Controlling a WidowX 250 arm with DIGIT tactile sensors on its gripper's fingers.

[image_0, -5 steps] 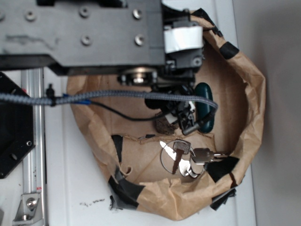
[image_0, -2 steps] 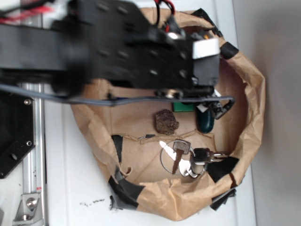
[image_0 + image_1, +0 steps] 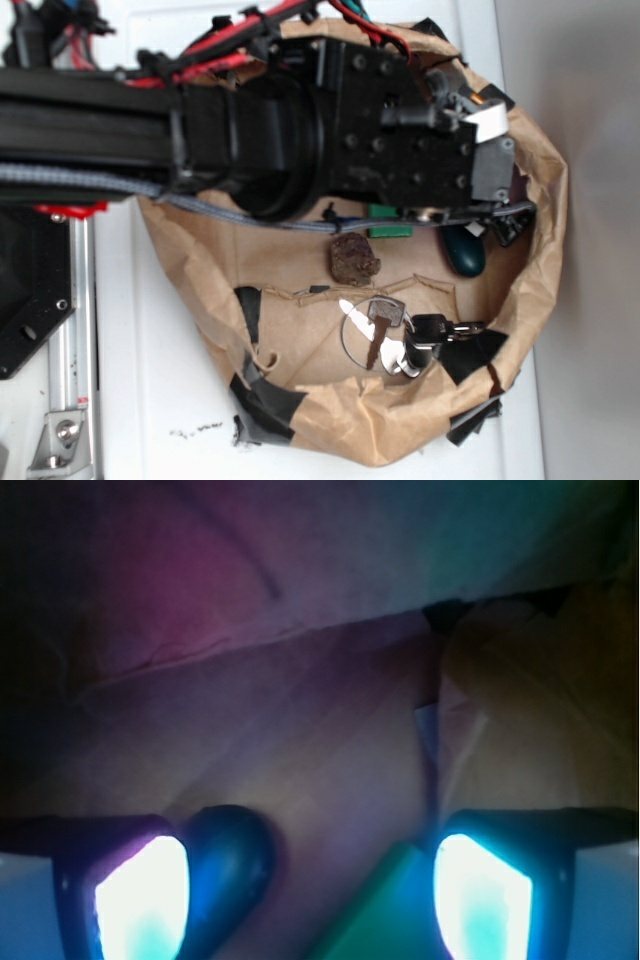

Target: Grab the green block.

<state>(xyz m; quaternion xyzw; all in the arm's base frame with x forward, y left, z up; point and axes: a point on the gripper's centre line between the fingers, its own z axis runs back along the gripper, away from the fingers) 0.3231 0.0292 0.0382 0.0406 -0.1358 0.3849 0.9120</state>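
I note the gripper [image 3: 300,895] spread wide, its 2 fingers [image 3: 140,895] beyond the green block [image 3: 385,915], which lies in the paper bag [image 3: 540,200] toward the bench's far right edge. Capsule [image 3: 465,252] beside.

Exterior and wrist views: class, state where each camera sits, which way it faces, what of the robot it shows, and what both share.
Exterior: above, facing down into the paper-lined bowl; shows the black arm over the green block, dark capsule, brown chunk and keys.
Wrist: on the end effector, facing the paper wall; shows two glowing fingertips, wide apart.
Shared: green block and dark capsule.
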